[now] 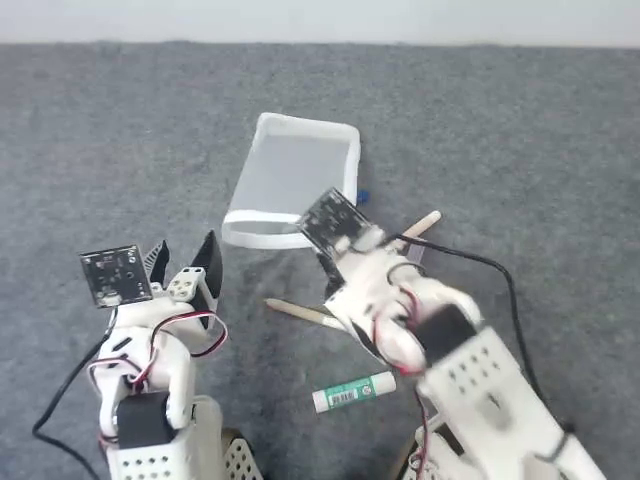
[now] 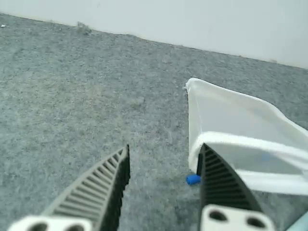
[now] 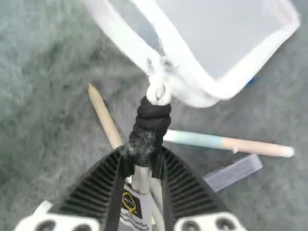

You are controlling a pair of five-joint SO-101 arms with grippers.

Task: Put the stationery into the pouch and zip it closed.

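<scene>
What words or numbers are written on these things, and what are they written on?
Nothing here can be read.
On the glue stick: a label with dark print, too small to read.
On the white thing held in the right gripper: a white label with a yellow logo on black and tiny print, too blurred to read.
On the paper strip beside the pen: faint marks, unreadable.

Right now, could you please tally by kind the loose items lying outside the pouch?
Pens: 2 (tan pen, teal-and-beige pen)
Glue stick: 1
Small blue item: 1
Pale flat strip: 1
Total: 5
</scene>
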